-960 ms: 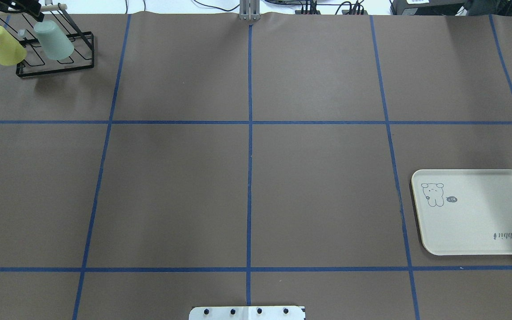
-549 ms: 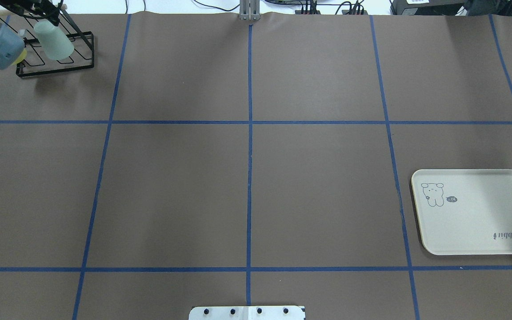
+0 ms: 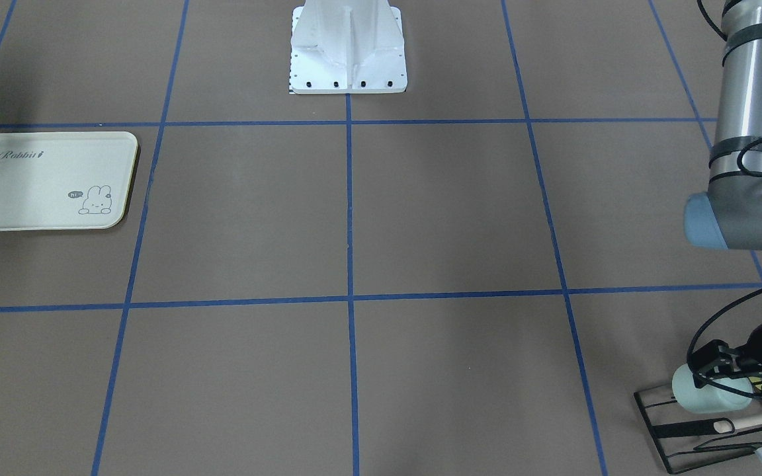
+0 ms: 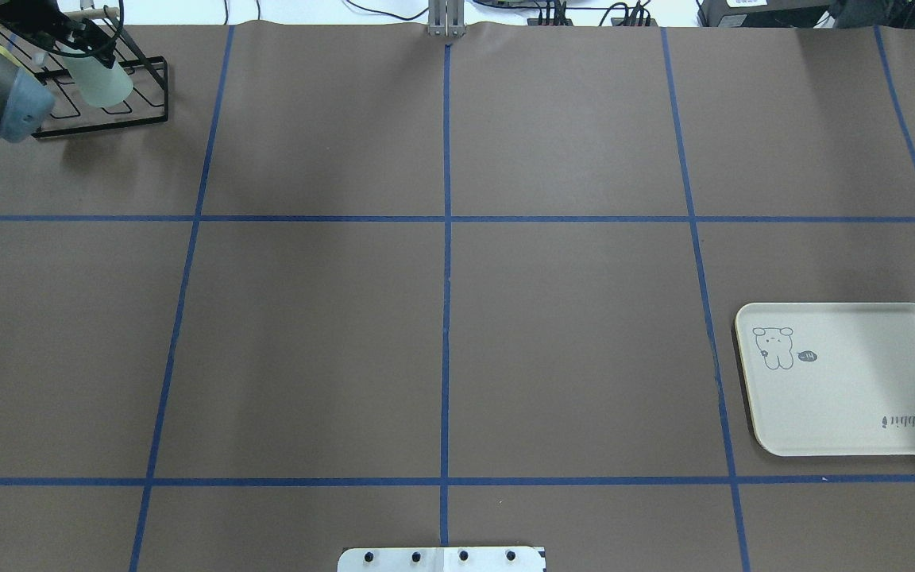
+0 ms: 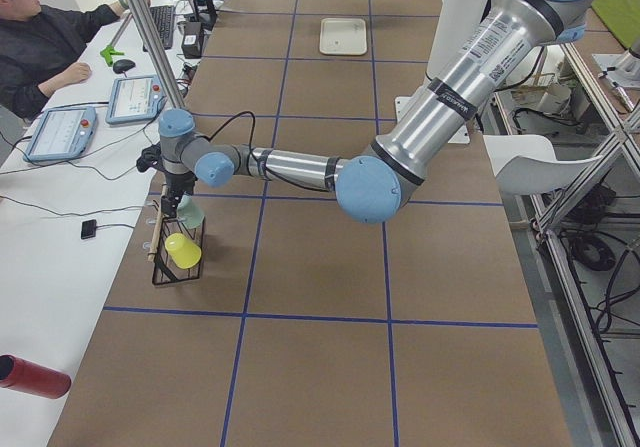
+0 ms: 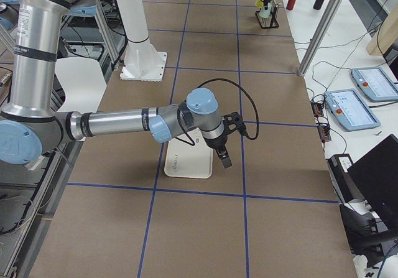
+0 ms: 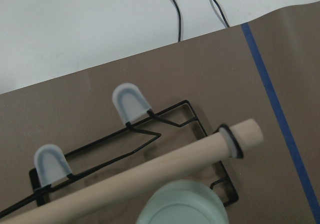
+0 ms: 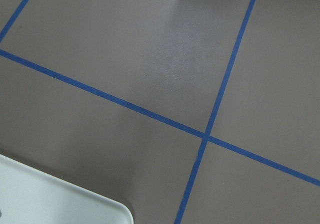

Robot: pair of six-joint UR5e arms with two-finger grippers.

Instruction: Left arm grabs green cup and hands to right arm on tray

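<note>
Start well apart from the tray [image 4: 862, 397], at the table's opposite far corner. There you will see the black wire rack [image 4: 108, 127] with the left gripper [image 3: 728, 377] down over it. The green cup [image 4: 102, 79] sits tilted on that rack, diagonally across the table from the tray. The gripper's dark fingers stand on either side of the cup. You cannot tell from these views whether they press on it or only straddle it.

From the left wrist camera you look down on the cup's round pale end at the bottom of the view. A wooden rod [image 7: 150, 176] lies across the rack just beside it. Two translucent capped prongs [image 7: 131, 101] stand farther along the wire. From the table's left end you can also make out a yellow-green cup [image 5: 183, 250] on the same rack, just below the green one.

Moving toward the tray, you cross brown table cover marked by blue tape lines [image 4: 447, 318]. The white robot base plate [image 4: 442, 559] sits at the near middle edge.

The tray lies flat with nothing on it, its bunny drawing and "Rabbit" script facing up. The right gripper [image 6: 222, 158] hangs with its fingers pointing down at one edge of the tray. You see it from the table's right end only, so you cannot tell whether its fingers are apart or together. Its wrist camera catches only one rounded tray corner.
</note>
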